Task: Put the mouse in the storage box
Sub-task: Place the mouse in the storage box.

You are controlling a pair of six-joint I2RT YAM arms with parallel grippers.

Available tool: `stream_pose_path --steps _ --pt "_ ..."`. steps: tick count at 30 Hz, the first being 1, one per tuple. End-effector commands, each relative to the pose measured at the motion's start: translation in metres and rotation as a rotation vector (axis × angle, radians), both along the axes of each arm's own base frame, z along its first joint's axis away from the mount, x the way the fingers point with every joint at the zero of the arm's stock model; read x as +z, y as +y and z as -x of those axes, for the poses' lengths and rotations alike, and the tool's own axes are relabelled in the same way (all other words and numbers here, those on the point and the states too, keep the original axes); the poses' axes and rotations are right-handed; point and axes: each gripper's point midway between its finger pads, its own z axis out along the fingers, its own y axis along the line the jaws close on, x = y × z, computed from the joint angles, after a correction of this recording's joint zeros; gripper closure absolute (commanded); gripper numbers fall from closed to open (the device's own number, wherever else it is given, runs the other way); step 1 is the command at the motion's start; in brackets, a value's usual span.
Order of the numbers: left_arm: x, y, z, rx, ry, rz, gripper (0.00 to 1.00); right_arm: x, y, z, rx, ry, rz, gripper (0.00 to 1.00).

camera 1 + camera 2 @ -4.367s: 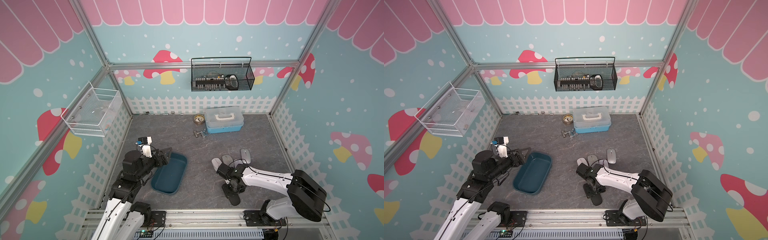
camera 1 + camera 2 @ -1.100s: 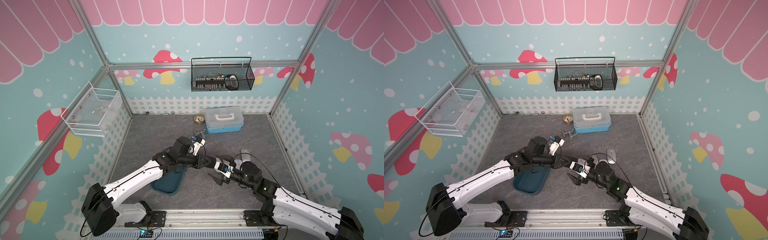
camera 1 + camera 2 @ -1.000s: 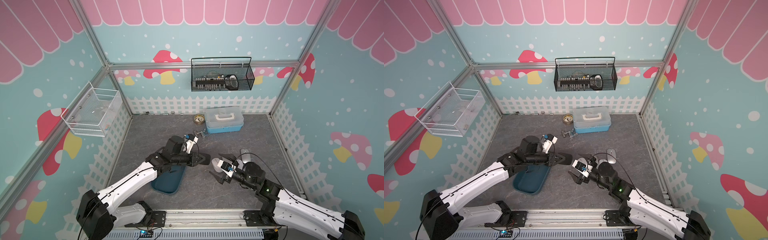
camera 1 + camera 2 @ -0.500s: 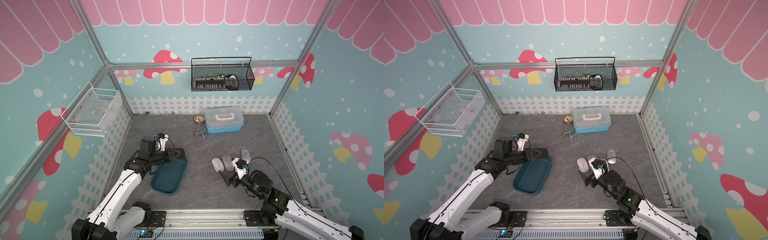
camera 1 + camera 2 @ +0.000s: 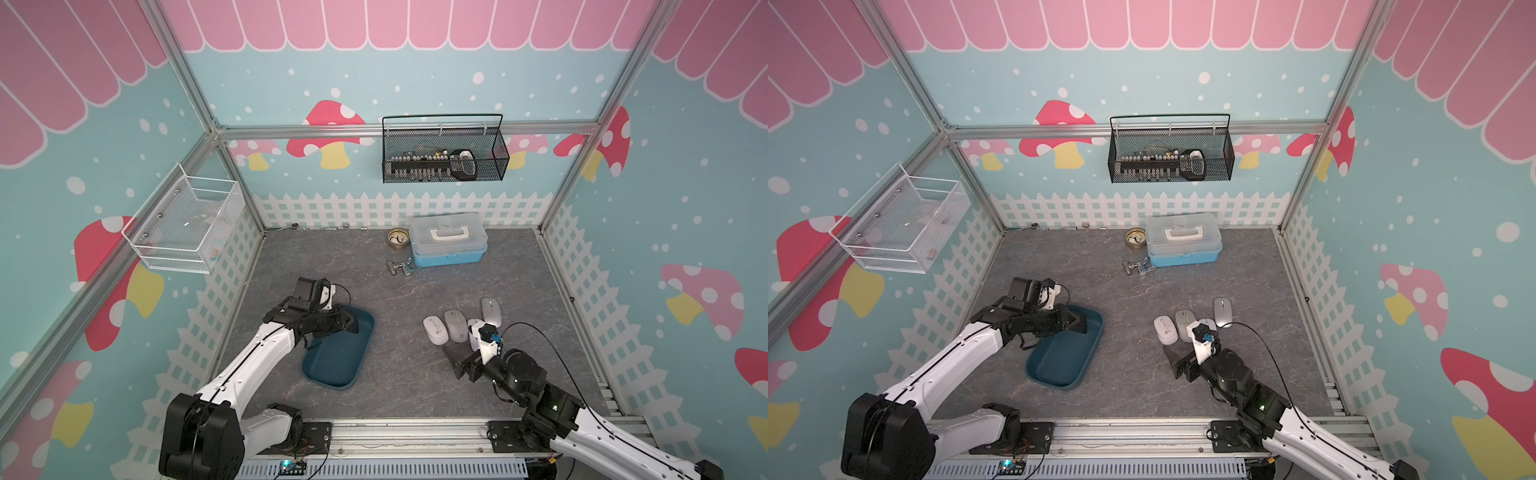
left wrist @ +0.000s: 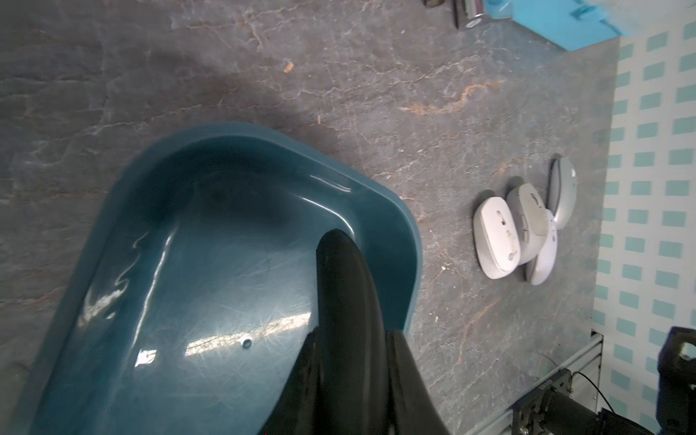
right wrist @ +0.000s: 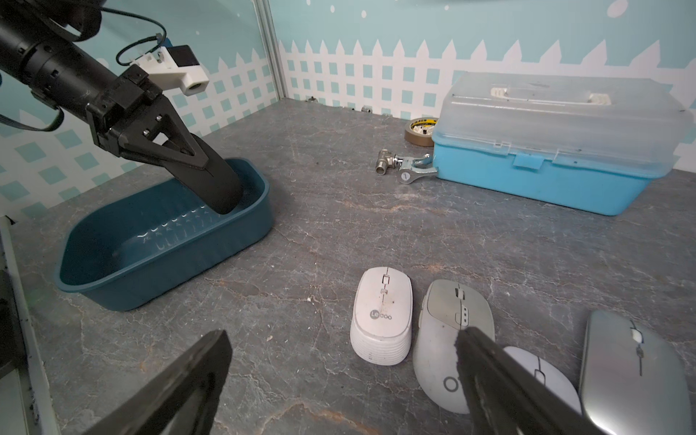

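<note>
We find the white mouse, long axis pointing straight away, on the tabletop just ahead of the wide-open, empty right gripper, the nearer arm, while the left gripper, closed with nothing visibly held, dips into the storage box.

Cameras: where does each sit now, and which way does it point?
Top views: high at the front, looking down over the whole cell; left arm and right arm show.
Left wrist: on the left arm, looking down into the storage box; the left gripper, shut on a black mouse, shows.
Right wrist: low over the table, facing the back fence; the open right gripper shows.
Shared: both wrist views catch the storage box and four light mice.
</note>
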Motion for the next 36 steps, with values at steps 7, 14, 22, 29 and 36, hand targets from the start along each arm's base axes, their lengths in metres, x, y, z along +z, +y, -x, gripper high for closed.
stream_pose_path --steps 7,14,22,29,36 --pt "-0.013 0.038 -0.03 0.099 -0.012 -0.19 1.0 -0.001 0.007 0.003 0.036 0.011 -0.008 0.01" --pt "-0.016 0.075 -0.041 0.201 -0.029 -0.236 1.0 -0.003 0.008 0.004 0.041 0.014 -0.001 0.01" --pt "-0.008 0.073 -0.046 0.176 -0.067 -0.174 1.0 -0.004 0.01 0.005 0.051 0.02 -0.004 0.01" --pt "0.014 0.024 -0.049 0.031 -0.153 0.103 0.99 -0.006 0.011 0.006 0.059 0.03 -0.003 0.01" --pt "-0.007 0.021 -0.047 0.02 -0.083 0.11 0.97 -0.004 0.01 0.005 0.051 0.029 -0.01 0.01"
